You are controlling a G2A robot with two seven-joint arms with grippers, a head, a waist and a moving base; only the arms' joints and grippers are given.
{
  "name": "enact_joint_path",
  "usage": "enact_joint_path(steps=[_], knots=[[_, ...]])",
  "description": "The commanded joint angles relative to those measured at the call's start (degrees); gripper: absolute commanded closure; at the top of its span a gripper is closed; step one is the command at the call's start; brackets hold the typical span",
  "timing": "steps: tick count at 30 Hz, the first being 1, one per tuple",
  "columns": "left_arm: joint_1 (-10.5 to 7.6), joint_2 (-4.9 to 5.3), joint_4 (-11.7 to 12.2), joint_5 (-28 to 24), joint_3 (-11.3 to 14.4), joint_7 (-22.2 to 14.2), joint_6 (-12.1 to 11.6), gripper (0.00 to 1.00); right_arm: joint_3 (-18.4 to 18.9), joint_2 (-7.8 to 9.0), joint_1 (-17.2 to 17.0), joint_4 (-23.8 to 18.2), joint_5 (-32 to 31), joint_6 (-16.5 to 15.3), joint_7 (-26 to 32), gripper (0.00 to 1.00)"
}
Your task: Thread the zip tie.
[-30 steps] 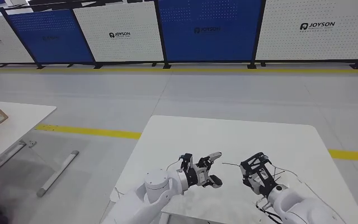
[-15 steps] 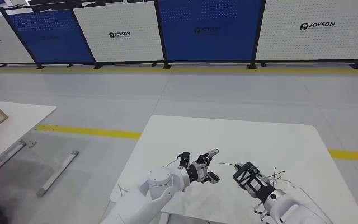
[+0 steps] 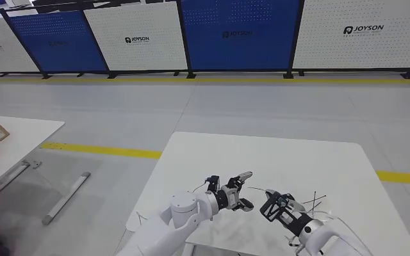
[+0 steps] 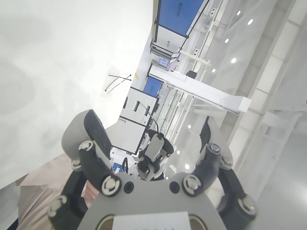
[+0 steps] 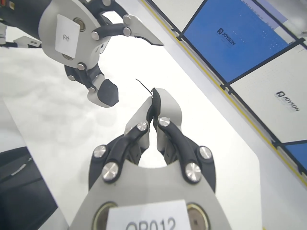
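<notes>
**Second counter** (image 3: pixel 25 131): 1. White, at the far left of the top view, well apart from the work counter.

**Yellow floor lines** (image 3: pixel 96 150): 2. They run across the grey floor, and the nearer one passes behind the work counter.

**Pegboard panels** (image 3: pixel 240 32): 5 in one row at the back, alternating white and blue. The four seen in full each carry one printed logo with lettering.

**Counter** (image 3: pixel 256 153): 1. White, with rounded corners.

**Left end effector** (image 3: pixel 245 191): 1. It sits above the near part of the counter with its fingers spread wide and nothing between them. In the right wrist view, its body has one white label with dark print.

**Zip tie** (image 5: pixel 143 85): 1. Black and thin, held above the counter between the two end effectors. Its tail sticks out past the gripping fingertips toward the left end effector's gap without touching it.

**Right end effector** (image 5: pixel 153 101): 1. Just beside the left one, with its fingers pressed together on the zip tie. One white printed label sits at its base.

**Loose zip ties** (image 4: pixel 119 79): one crossed bunch of at least three; the exact count is unclear. They lie flat on the counter near the right end effector, on its right side.
</notes>
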Motion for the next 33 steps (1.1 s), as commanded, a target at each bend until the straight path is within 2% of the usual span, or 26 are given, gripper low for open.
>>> enact_joint_path(steps=[1,5,9,10,11,12,15,20,27,33], knots=[[0.01,0.01,0.00,0.04,0.00,0.01,-0.03,0.00,-0.01,0.00,0.01,0.01,0.04,-0.10,0.10,1.00],[0.01,0.01,0.00,0.04,0.00,0.01,-0.03,0.00,-0.01,0.00,0.01,0.01,0.04,-0.10,0.10,1.00],[0.32,-0.04,-0.34,0.46,0.17,-0.72,-1.40,0.00,-0.01,0.00,0.01,0.01,0.04,-0.10,0.10,1.00],[0.38,-0.04,-0.40,0.55,0.14,-0.88,-1.58,0.20,-0.01,0.00,0.01,0.01,0.04,-0.10,0.10,1.00],[0.43,-0.06,-0.43,0.44,0.10,-0.92,-1.67,0.54,-0.01,0.00,0.01,0.01,0.04,-0.10,0.10,1.00],[0.45,-0.08,-0.48,0.20,0.07,-0.95,-1.67,0.83,-0.01,0.00,0.01,0.01,0.04,-0.10,0.10,1.00],[0.34,-0.19,-0.43,-0.42,0.11,-0.82,-1.38,1.00,-0.01,0.00,0.01,0.01,0.04,-0.10,0.10,1.00],[-0.41,-0.50,0.18,-0.76,0.85,0.44,-0.03,1.00,-0.01,0.00,0.01,0.01,0.04,-0.10,0.10,1.00],[-1.82,-1.05,1.53,-2.22,1.80,1.43,-0.03,1.00,-0.01,0.00,0.01,0.01,0.04,-0.10,0.10,1.00],[-2.27,-1.34,2.22,-2.51,2.14,1.45,-0.46,1.00,-0.01,0.00,0.01,0.01,0.04,-0.10,0.10,1.00]])
